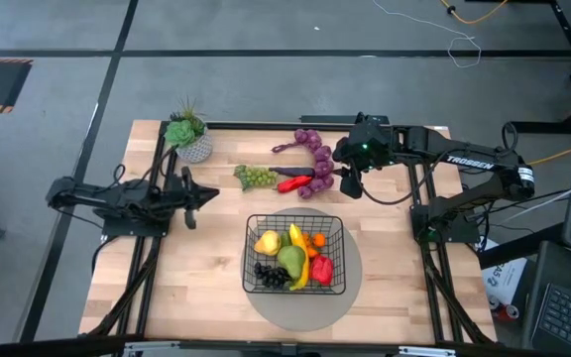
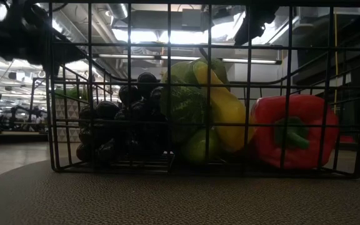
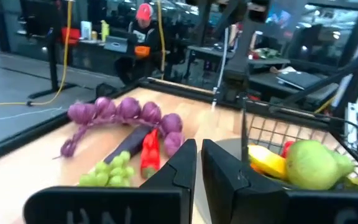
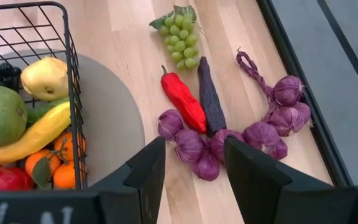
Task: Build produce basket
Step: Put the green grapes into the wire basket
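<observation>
basket (image 1: 294,255) at desk (image 1: 216,288) centre holds banana (image 1: 301,258), pear (image 1: 291,261), lemon (image 1: 267,242), pepper (image 1: 322,269), oranges (image 1: 317,240), dark grapes (image 1: 271,275). right gripper (image 4: 194,163), jaws open, over purple bunch (image 4: 247,127); left gripper (image 1: 209,195) closed, beside.

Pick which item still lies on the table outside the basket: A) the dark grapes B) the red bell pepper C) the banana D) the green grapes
D: the green grapes lie on the bare wood beside the long red pepper, apart from the basket, which holds the banana, dark grapes and bell pepper.
</observation>
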Robot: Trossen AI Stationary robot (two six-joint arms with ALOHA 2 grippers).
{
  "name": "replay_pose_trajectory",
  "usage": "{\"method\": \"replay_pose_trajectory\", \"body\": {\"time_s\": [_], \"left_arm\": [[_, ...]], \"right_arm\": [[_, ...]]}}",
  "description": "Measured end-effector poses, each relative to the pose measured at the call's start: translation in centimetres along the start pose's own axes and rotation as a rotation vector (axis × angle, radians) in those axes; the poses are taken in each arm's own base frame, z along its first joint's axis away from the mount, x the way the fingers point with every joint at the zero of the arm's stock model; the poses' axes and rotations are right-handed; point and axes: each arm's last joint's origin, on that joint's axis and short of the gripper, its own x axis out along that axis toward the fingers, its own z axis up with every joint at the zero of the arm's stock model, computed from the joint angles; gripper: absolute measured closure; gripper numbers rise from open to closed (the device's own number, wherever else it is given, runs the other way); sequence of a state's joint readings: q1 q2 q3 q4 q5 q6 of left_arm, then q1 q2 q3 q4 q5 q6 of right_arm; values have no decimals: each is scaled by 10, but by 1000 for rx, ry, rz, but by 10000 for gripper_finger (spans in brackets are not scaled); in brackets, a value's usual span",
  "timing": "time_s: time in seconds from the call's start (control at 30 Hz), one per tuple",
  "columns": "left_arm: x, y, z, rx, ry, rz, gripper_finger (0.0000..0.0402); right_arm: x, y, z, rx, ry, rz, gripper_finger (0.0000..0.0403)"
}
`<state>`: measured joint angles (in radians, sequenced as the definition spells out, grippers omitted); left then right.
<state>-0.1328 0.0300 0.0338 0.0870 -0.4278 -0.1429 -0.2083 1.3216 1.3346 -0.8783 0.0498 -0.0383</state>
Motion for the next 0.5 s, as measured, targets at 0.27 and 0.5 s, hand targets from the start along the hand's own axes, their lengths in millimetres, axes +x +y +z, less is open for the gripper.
{"method": "replay_pose_trajectory", "body": {"time_s": [0.27, 0.5], "left_arm": [[3, 9, -9, 48, 29, 29, 383], [4, 9, -11, 78, 69, -74, 382]], "right_arm": [[0, 0, 3, -18, -32, -1, 237], [0, 0, 3, -79, -33, -3, 238]]}}
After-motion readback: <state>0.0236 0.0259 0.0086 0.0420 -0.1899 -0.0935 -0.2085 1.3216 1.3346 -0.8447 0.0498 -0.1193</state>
